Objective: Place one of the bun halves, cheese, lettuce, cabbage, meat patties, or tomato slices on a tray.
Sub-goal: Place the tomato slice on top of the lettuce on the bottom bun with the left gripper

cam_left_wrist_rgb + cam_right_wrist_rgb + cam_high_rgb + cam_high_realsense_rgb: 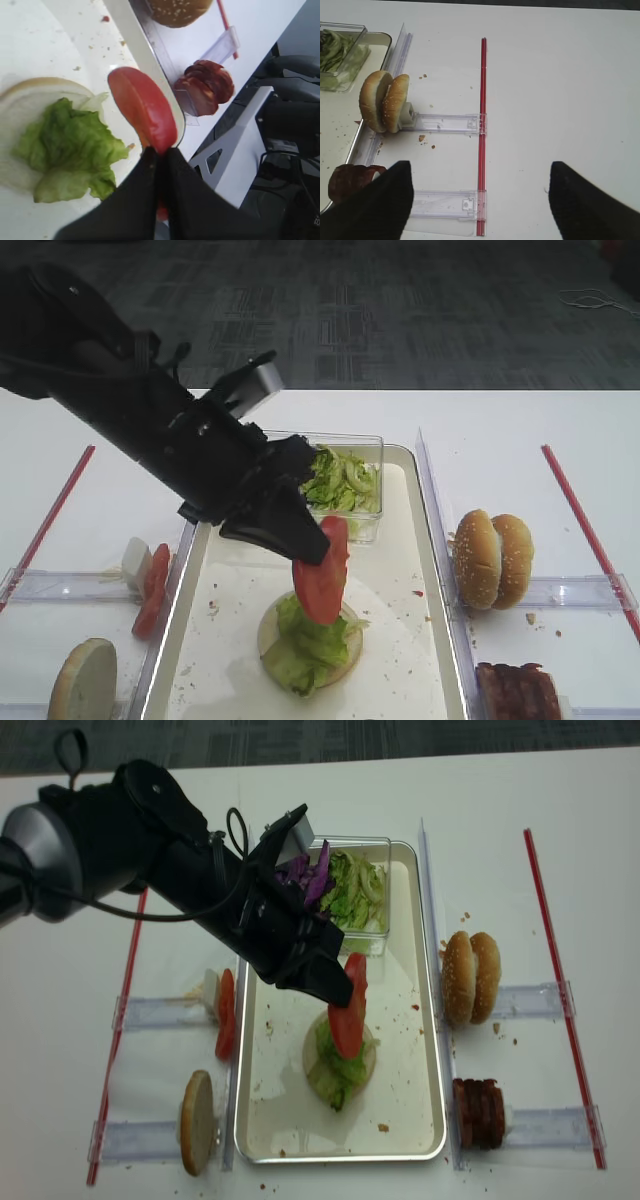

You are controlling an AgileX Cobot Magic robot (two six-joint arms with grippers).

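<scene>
My left gripper (310, 543) (160, 152) (340, 986) is shut on the top edge of a red tomato slice (322, 585) (142, 107) (350, 1008). The slice hangs on edge over the cream tray (400, 640) (400, 1080). Right below it a flat bun half (268, 625) (25, 105) lies on the tray with a green lettuce (305, 640) (70, 140) (335, 1070) leaf on top. My right gripper (479, 165) is open and empty over the bare table right of the tray; neither high view shows it.
A clear box (345, 480) of lettuce and purple cabbage (305, 875) stands at the tray's far end. Right of the tray stand upright bun halves (492, 558) (384, 101) and meat patties (515, 690) (480, 1112). On its left are tomato slices (152, 590) and another bun half (82, 680).
</scene>
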